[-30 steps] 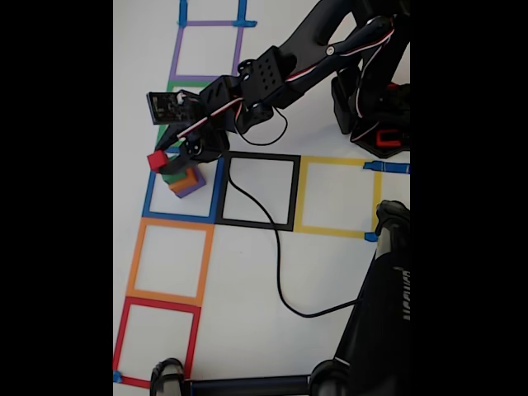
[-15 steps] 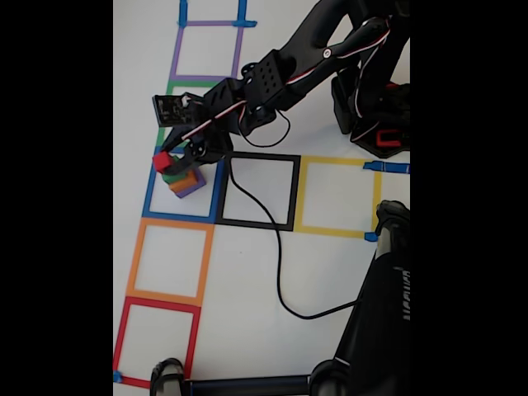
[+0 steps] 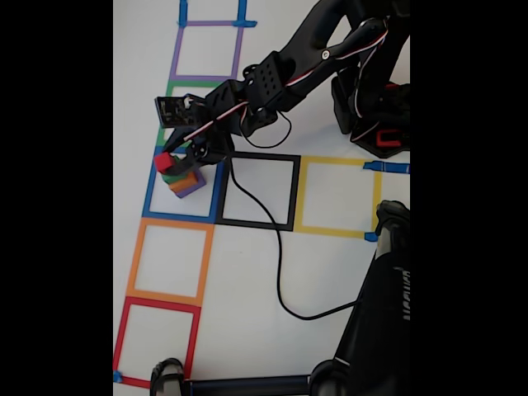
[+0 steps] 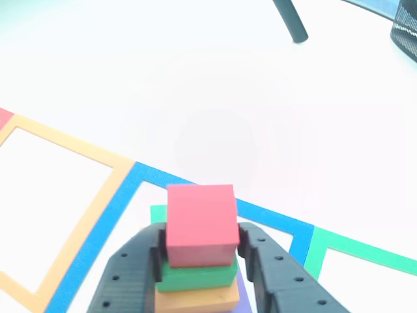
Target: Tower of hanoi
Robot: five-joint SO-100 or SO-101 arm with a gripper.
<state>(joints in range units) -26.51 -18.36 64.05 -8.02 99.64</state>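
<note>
The red cube (image 4: 201,223) is sitting atop the green cube (image 4: 195,277), orange cube (image 4: 195,300) and purple cube (image 3: 191,189), low in the other view, the hand (image 4: 199,251) clamping its sides. Beyond, the blue tape square (image 4: 273,218) is lying on the white bench (image 4: 215,85).

The table (image 3: 247,280) is evenly and brightly lit in the fixed view, framed by black side bars, with softened detail. In the other view its white surface (image 4: 215,98) is blown out by glare, and tape lines look straight.
</note>
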